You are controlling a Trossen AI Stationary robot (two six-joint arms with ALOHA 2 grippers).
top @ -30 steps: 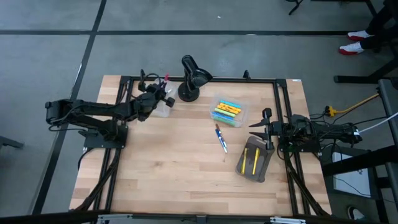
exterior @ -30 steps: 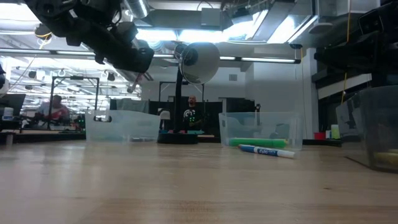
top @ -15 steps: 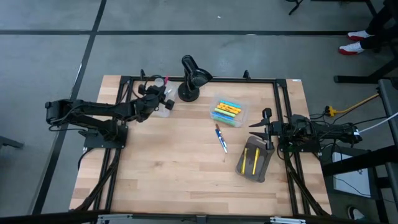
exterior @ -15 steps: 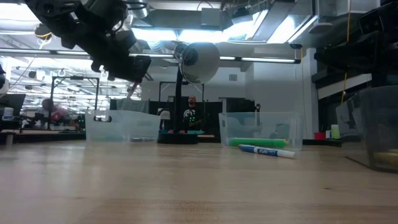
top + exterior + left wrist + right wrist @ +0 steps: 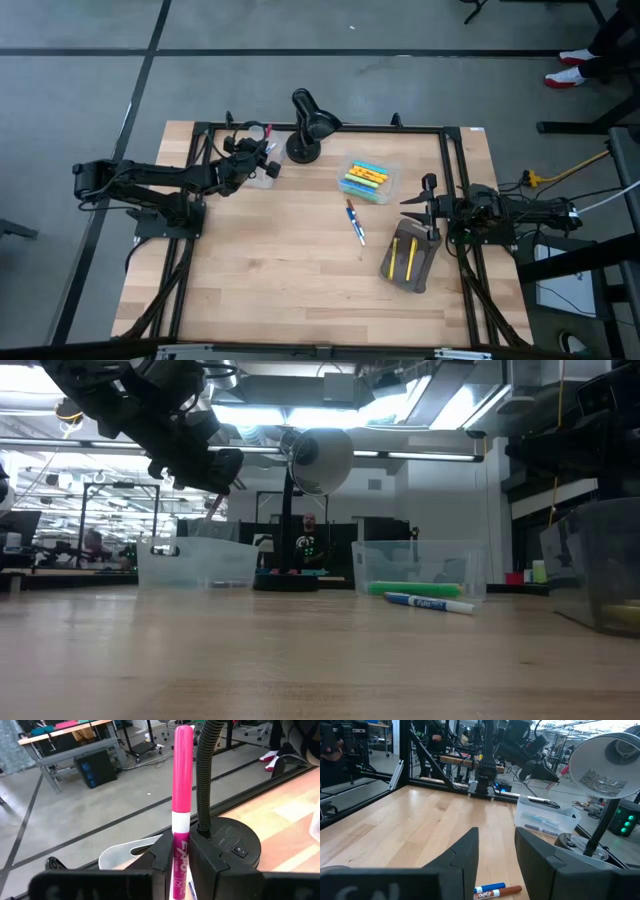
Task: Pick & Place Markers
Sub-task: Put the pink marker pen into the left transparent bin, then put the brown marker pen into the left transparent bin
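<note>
Plastic catches the eye first: a smooth pink marker with a white band sits clamped between the left gripper fingers, above a clear, shallow bin near the desk's far edge, beside the black lamp with its ribbed neck. A second clear tray holds yellow, green and blue markers; one blue marker lies on the pale wood. The right gripper waits apart, empty, by the right edge, near a grey bin, seemingly with yellow sticks inside.

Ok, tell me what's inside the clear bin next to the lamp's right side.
The clear bin holds a pile of markers in yellow, green, blue and orange, lying flat. Whatever lies under the top layer is covered, so an exact count cannot be made.
</note>
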